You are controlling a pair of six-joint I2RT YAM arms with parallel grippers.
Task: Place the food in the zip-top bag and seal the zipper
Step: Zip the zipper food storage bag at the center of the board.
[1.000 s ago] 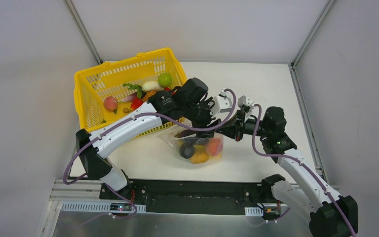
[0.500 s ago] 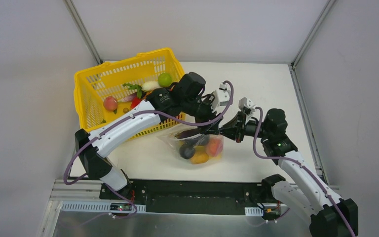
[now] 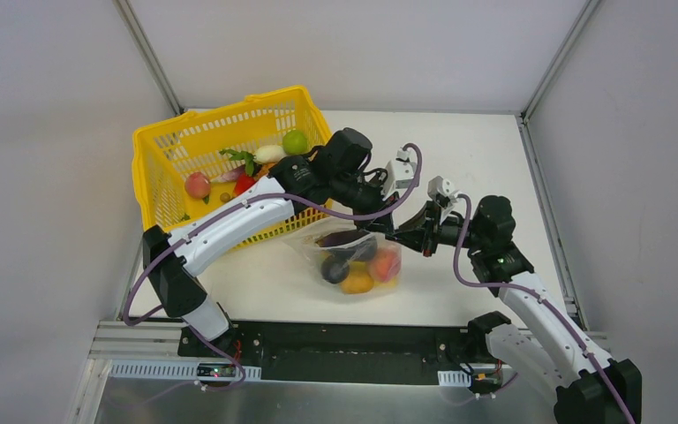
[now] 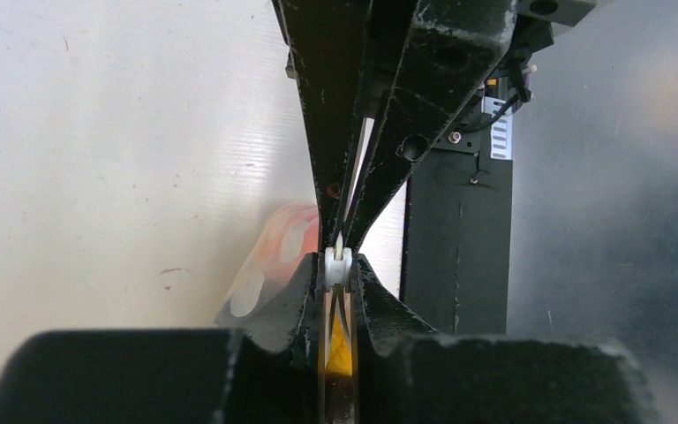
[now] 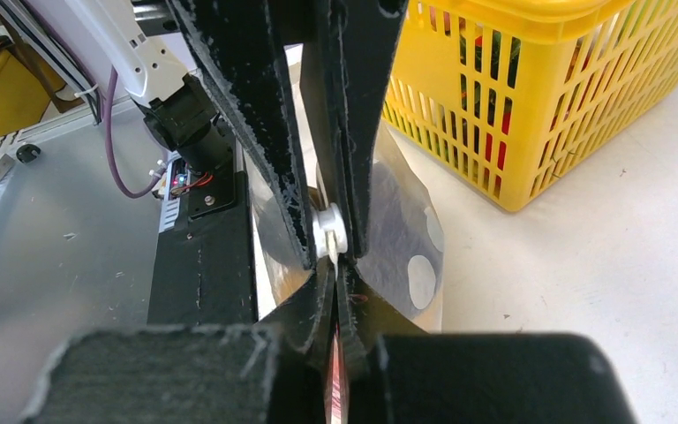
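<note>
White tabletop point(image 3: 459, 150), grey walls, yellow basket point(image 3: 154, 150) at the far left. We log the zip-top bag point(image 3: 353, 265) lying near the front centre, just beside the basket, with several pieces of food point(image 3: 356, 281) inside. More pieces, a green fruit point(image 3: 295, 141) among them, sit in the basket.

Change over the last second: the left gripper point(image 4: 337, 281) has stayed at the bag's mouth and narrowed its jaws. They now pinch a small white piece point(image 4: 337, 265) at the bag's top edge. The right gripper point(image 5: 335, 296) is clamped on the bag's film, tip to tip with it. The zipper itself is hidden between the fingers, and we cannot tell whether the white piece is a slider.

We read this as sealing starting at that end, with the basket not yet emptied.
</note>
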